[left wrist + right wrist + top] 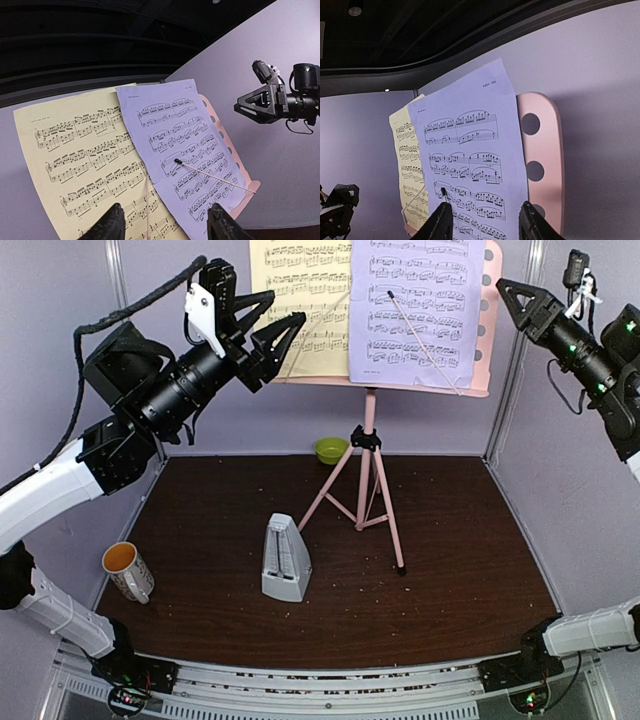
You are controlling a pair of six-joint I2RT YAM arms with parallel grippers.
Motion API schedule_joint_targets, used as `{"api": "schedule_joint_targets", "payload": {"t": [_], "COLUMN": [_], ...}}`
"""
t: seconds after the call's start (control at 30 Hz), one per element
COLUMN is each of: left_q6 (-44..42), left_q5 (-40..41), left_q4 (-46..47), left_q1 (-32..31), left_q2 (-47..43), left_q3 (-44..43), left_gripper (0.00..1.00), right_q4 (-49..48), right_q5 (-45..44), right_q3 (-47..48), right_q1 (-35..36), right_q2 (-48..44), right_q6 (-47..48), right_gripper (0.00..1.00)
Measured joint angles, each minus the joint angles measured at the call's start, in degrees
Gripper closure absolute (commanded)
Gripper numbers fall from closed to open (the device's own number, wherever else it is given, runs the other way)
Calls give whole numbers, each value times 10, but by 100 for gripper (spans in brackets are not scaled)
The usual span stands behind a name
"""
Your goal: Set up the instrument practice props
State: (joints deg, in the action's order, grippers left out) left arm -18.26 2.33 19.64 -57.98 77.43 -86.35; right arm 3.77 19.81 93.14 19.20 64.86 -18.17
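1. the pink music stand (368,430) is upright on its three legs at the middle of the dark table (450,560). its holed desk (490,320) is up at the height of both grippers.
2. two sheets rest on the desk: the yellow sheet (300,300) on the left and the lavender sheet (415,300) on the right. the lavender sheet's left edge overlaps the yellow one.
3. a thin pale stick (425,340) with a dark end lies slanted across the lavender sheet.
4. the left gripper (165,207) is raised at the left edge of the yellow sheet and aimed at the desk. its fingers (111,225) are spread with nothing between them. in its wrist view the lower parts of both sheets show beyond the gap. in the top view one fingertip overlaps the yellow sheet's edge, but whether it touches cannot be told.
5. the right gripper (485,204) hangs to the right of the desk, apart from it and pointing towards it. its fingers (441,222) are spread and grip nothing. the lavender sheet fills the view beyond them, with the pink desk edge to its right.
6. the grey metronome (286,560) stands on the table in front of the stand's legs, a little to the left, well below both grippers.
7. a white mug (128,570) sits at the table's left edge, and a green bowl (332,450) sits at the back behind the stand.
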Motion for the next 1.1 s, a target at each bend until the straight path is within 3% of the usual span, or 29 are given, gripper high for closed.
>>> {"api": "schedule_joint_targets", "payload": {"t": [0.3, 0.6, 0.8, 1.1], "left_q6": [4, 9, 22, 106], "left_q5": [-3, -2, 7, 36], "left_q4": [0, 0, -9, -99], "left_q1": [0, 0, 3, 51], "left_q2": [0, -1, -1, -6], "left_q3": [0, 18, 19, -9], "left_gripper": [42, 42, 43, 42], "right_q4": [-7, 43, 81, 98], "right_q5": [-39, -44, -31, 0], "right_q3": [144, -3, -5, 1], "right_q1": [0, 0, -1, -7], "right_q2": [63, -7, 0, 24], "right_q6": [50, 11, -17, -63], "right_gripper": [62, 58, 55, 56]}}
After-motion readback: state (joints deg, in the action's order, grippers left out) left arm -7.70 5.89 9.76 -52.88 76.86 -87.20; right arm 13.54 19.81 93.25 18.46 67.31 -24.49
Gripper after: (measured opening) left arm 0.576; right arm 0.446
